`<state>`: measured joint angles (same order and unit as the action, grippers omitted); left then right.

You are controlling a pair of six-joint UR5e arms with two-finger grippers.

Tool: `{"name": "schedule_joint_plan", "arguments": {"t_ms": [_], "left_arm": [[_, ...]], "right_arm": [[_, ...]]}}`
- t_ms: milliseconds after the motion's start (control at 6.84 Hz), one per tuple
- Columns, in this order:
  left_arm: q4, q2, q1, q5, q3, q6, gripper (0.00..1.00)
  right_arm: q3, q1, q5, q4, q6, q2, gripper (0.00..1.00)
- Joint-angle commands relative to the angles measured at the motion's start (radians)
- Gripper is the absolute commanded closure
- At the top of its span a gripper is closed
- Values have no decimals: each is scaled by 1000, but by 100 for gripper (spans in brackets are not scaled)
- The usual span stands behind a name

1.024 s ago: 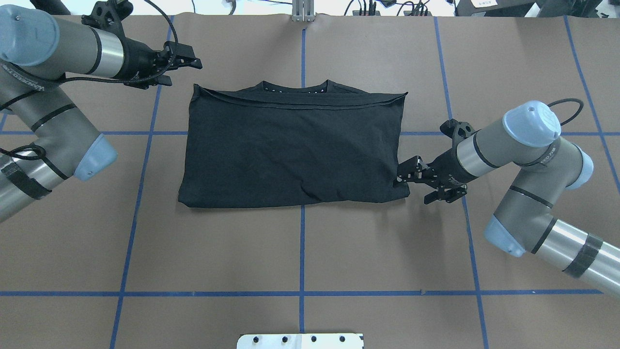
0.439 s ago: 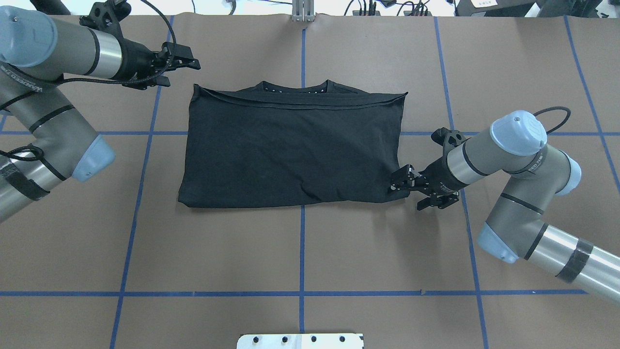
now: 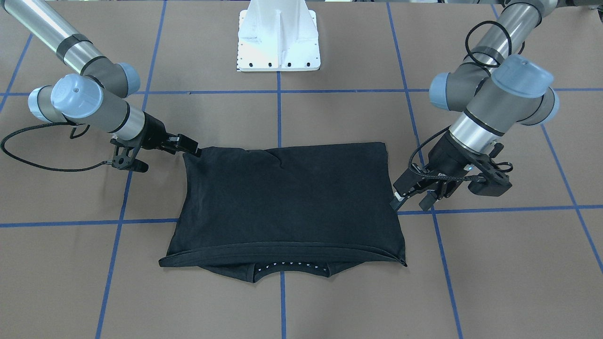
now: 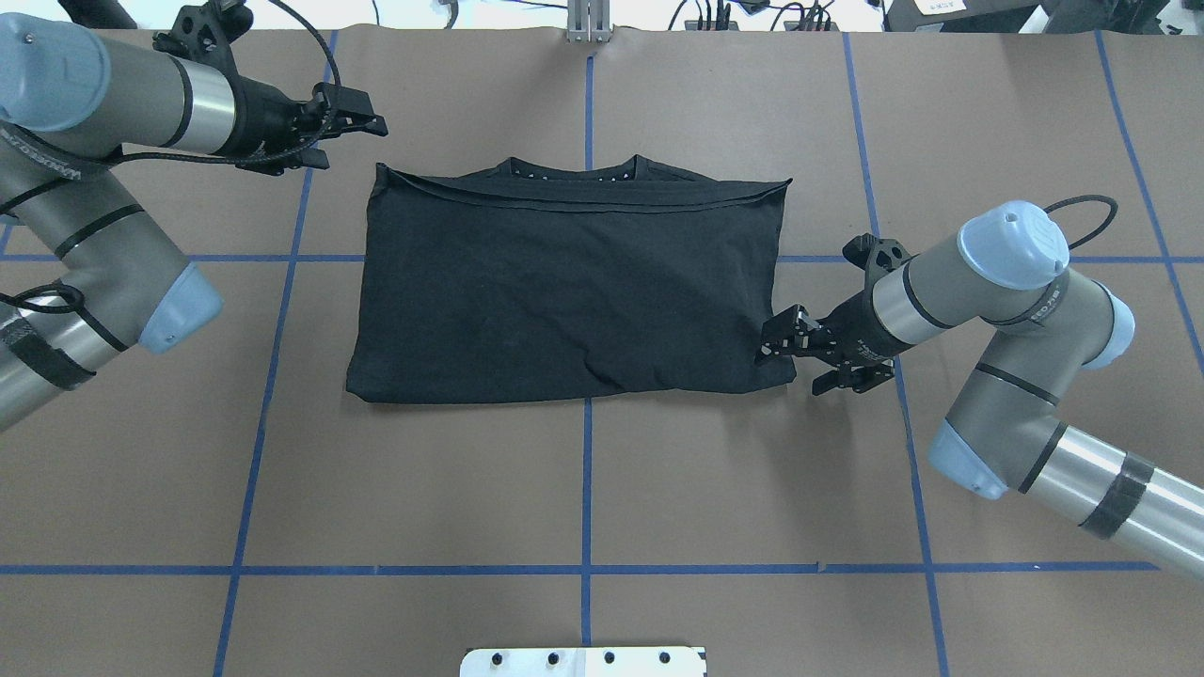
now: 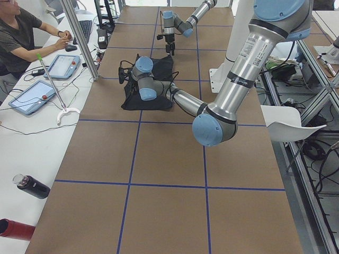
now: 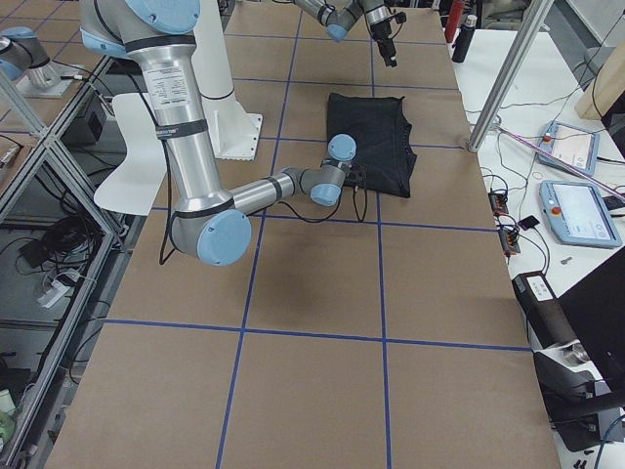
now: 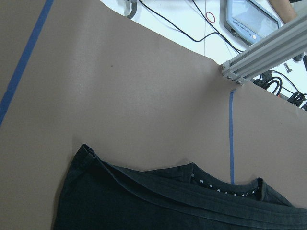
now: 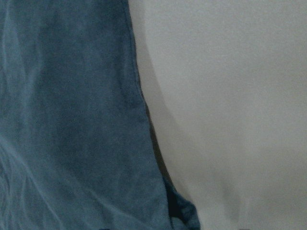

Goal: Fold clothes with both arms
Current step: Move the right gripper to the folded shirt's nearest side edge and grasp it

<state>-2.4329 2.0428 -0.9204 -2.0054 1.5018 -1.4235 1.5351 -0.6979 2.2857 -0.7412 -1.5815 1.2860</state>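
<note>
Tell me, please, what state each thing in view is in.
T-shirt: folded, lying flat, collar away from the robot.
Left gripper: open, clear of the T-shirt, near its collar-side corner.
Right gripper: at the T-shirt's near corner; grip unclear.

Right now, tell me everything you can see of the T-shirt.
The T-shirt is black soft-looking fabric, folded into a rough rectangle, plain side up, no logo showing. It lies flat, lightly creased, on the brown paper table. At its far edge the collar peeks out beneath a folded layer. The right gripper meets its near right corner; whether it grips is unclear. The left gripper hangs off the far left corner, not touching.
</note>
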Motion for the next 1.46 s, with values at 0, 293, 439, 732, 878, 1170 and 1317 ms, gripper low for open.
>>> {"name": "schedule_joint_plan", "arguments": {"t_ms": [0,293,439,732,878,1170,1317], "left_arm": [[0,-1,-2,1,0,0,0],[0,-1,-2,1,0,0,0],[0,-1,-3,1,5,0,0],[0,-1,-6,1,8,0,0],[0,-12,-8,-1,14,0,0],[0,-18,-8,-1,18,0,0],[0,-18,-8,-1,20,0,0]], "right_arm": [[-12,11,0,-1,0,-14,8],[-26,17,-3,-3,-2,-28,19],[-29,15,-6,-3,-2,-27,84],[-27,-24,44,0,0,-25,100],[-7,-75,126,6,0,-17,100],[81,-69,169,6,0,16,100],[162,-24,170,6,-2,62,100]]}}
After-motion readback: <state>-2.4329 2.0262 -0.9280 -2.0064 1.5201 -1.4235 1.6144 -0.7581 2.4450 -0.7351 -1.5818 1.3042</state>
